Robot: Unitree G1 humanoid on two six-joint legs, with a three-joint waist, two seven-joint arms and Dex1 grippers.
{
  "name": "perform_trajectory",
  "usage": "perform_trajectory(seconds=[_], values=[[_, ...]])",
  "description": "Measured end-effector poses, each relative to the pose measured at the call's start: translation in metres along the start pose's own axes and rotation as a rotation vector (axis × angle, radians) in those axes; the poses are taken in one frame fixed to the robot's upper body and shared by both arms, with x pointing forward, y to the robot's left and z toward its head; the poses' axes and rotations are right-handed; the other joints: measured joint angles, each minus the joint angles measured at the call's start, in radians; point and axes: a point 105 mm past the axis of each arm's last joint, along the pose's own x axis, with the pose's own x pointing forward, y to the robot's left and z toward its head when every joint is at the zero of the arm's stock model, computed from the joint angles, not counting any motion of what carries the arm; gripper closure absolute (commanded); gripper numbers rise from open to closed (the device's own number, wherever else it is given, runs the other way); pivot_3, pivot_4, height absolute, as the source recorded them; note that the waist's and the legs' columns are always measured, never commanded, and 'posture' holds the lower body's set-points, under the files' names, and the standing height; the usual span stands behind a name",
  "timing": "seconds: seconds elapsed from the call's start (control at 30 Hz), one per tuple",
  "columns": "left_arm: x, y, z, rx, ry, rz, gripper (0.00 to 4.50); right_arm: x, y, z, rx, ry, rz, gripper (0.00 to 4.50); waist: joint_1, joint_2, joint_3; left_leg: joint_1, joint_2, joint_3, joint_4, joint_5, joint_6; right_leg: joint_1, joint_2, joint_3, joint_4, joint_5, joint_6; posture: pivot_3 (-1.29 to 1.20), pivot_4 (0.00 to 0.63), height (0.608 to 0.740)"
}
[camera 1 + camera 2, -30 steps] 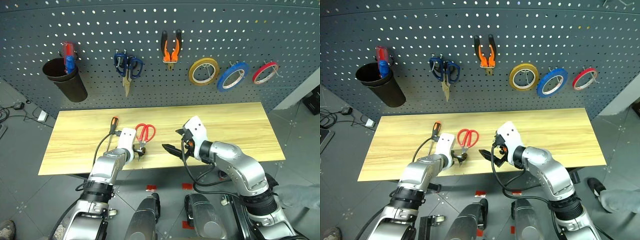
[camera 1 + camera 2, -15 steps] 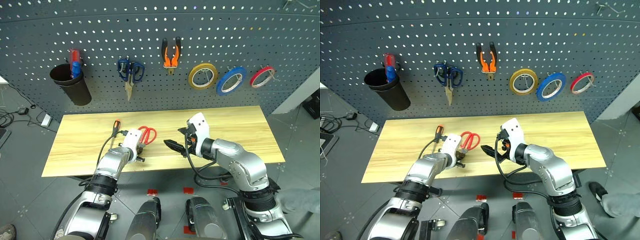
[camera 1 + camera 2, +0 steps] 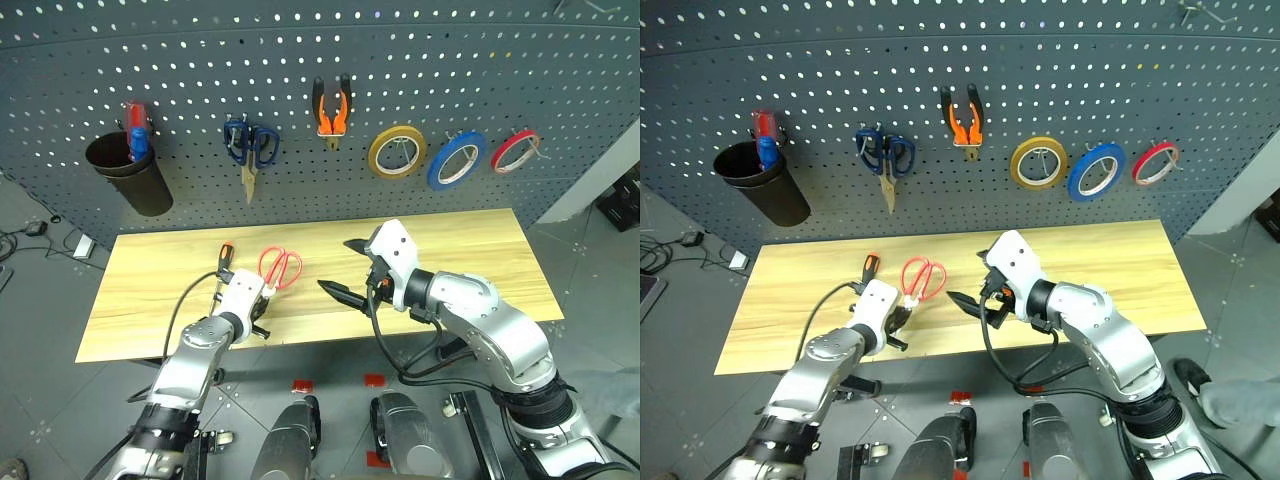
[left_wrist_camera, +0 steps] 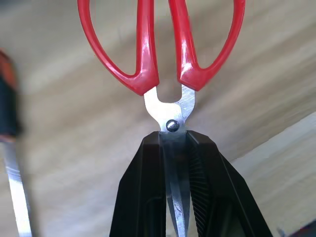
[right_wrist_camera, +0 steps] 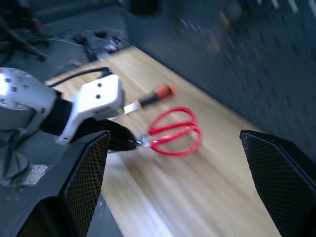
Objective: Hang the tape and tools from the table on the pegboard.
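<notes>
left pincer [image 4: 178, 197] clamped on red-handled scissors [image 3: 279, 267] blades, handles far of it over surface [image 3: 460, 250] | right pincer [image 3: 345, 268] spread wide, holds nothing | screwdriver [image 3: 224, 257] just left of scissors | blue tape [image 3: 457, 159], pliers [image 3: 333, 103] on pegboard [image 3: 420, 60]

The blades of the red-handled scissors [image 4: 168, 84] are covered up to just below the pivot by the two fingers [image 4: 143, 197] of the left gripper [image 4: 174, 148], and the handle loops are cut off at 12 o'clock in the left wrist view. The screwdriver [image 4: 11, 148] is blurred and cropped at 9 o'clock there. In the right wrist view the pegboard [image 5: 247, 54] is smeared, so its holes cannot be made out. What stands in the black cup [image 3: 125, 172] is too small to be identified.
</notes>
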Motion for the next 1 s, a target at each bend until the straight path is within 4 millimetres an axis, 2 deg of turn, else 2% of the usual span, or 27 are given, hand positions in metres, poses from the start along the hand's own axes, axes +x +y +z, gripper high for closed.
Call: perform_trajectory(seconds=[0.07,0.17,0.43,0.5,0.63,0.77,1.0], values=[[-0.011,0.001,0.013,0.037,-0.081,0.026,4.19,-0.001,0.009,0.01,-0.036,-0.037,0.043,0.0,0.002,0.0,0.0,0.0,0.0,0.0,0.0,0.0,0.0,0.001,0.0,0.0,-0.003,0.0,0.0,-0.23,0.226,0.74],[-0.029,0.006,0.035,0.087,-0.202,0.088,4.19,-0.003,0.013,0.013,-0.069,-0.042,0.073,0.0,0.004,0.0,0.0,0.0,0.0,-0.001,0.001,-0.001,0.002,0.0,0.0,-0.001,-0.009,0.001,0.001,-0.24,0.225,0.74],[-0.053,0.037,0.119,0.263,-0.523,0.268,4.19,0.001,0.005,0.023,-0.128,-0.079,0.062,0.0,0.014,0.0,0.0,0.0,0.0,0.0,0.002,-0.001,0.003,0.002,0.001,-0.001,-0.009,0.003,0.002,-0.23,0.217,0.74],[-0.055,0.042,0.13,0.288,-0.557,0.287,4.19,0.002,0.001,0.023,-0.13,-0.077,0.053,0.0,0.014,0.0,0.0,0.0,0.0,0.0,0.001,-0.001,0.003,0.002,0.001,-0.001,-0.009,0.003,0.003,-0.23,0.215,0.74],[-0.042,0.053,0.131,0.294,-0.526,0.304,4.19,0.007,-0.005,0.024,-0.138,-0.085,0.028,0.0,0.011,0.0,0.0,0.0,0.0,0.001,0.001,-0.002,0.003,0.003,0.001,0.0,-0.008,0.003,0.002,-0.24,0.218,0.74],[-0.026,0.065,0.134,0.3,-0.484,0.312,4.19,0.014,-0.009,0.035,-0.154,-0.123,0.023,0.0,0.007,0.0,0.0,0.0,0.0,0.001,0.002,-0.002,0.003,0.003,0.001,0.0,-0.008,0.004,0.002,-0.24,0.219,0.74],[-0.003,0.063,0.14,0.331,-0.448,0.26,4.19,0.028,-0.019,0.065,-0.172,-0.216,-0.004,0.0,-0.002,0.0,0.0,-0.001,-0.001,0.001,0.002,-0.001,0.003,0.002,0.001,0.001,-0.008,0.005,0.002,-0.25,0.219,0.74]])
